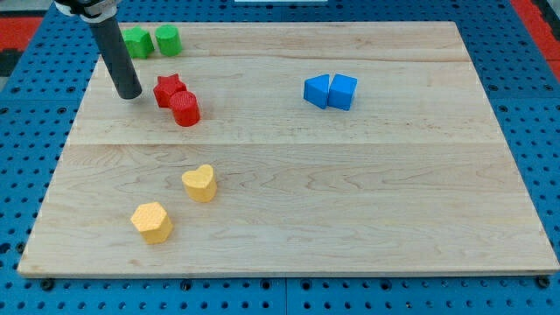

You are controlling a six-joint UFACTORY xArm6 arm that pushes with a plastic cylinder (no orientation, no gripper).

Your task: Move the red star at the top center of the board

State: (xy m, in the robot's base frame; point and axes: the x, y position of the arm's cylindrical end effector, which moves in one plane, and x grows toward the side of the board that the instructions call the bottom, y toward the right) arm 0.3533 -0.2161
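The red star [169, 89] lies on the wooden board [350, 201] in the upper left part of the view. A red cylinder [185, 110] touches it on its lower right side. My tip [129, 92] stands just to the left of the red star, a small gap apart from it. The dark rod rises from the tip toward the view's top left.
Two green blocks [137, 42] [167, 39] sit side by side at the top left edge. Two blue blocks [317, 91] [342, 92] touch each other right of centre. A yellow heart [200, 183] and a yellow hexagon [152, 221] lie at the lower left.
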